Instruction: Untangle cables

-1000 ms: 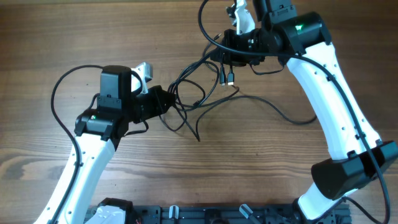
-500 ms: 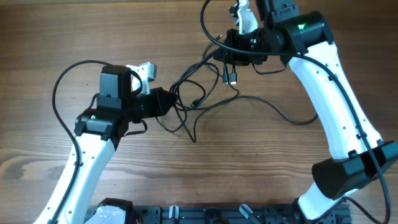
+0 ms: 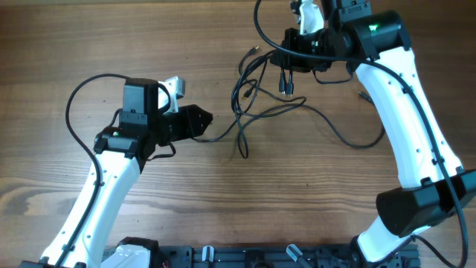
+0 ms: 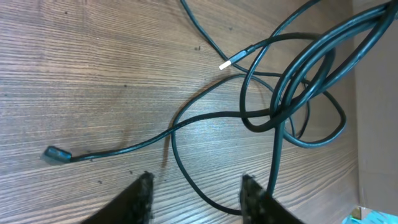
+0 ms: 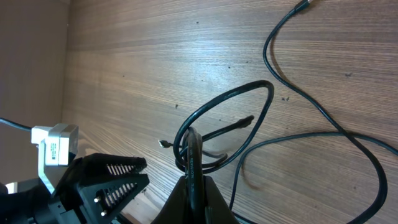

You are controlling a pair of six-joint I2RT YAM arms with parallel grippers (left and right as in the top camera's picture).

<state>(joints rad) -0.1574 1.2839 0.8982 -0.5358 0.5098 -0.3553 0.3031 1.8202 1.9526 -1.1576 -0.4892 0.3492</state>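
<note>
Along the far side of the wooden table [image 3: 89, 37], the right gripper [image 3: 288, 58] is pinching the cables [image 3: 242, 93] with its jaws fully closed on a few strands, and in the right wrist view a loop is arching up out of that grip [image 5: 191, 180]. The wood is ending just past the loops in the left wrist view, but the bunch [image 4: 286, 93] is sitting well away from that edge. Bare wood is lying open across the far left, and also across the near middle between the two arms.

The left gripper [image 3: 202, 119] is standing about half open and gripping nothing. One strand is running along the table between its fingers [image 4: 143, 193] without touching them.

From the right gripper the bunch is slanting down and to the left toward the table's middle, which is its long axis. One cord is trailing further left, ending in a small plug [image 4: 56, 154] near the left gripper. Another cord [image 3: 335, 134] is sweeping right in a wide arc under the right arm. A short plug end [image 3: 286, 85] is hanging straight down below the right gripper.
</note>
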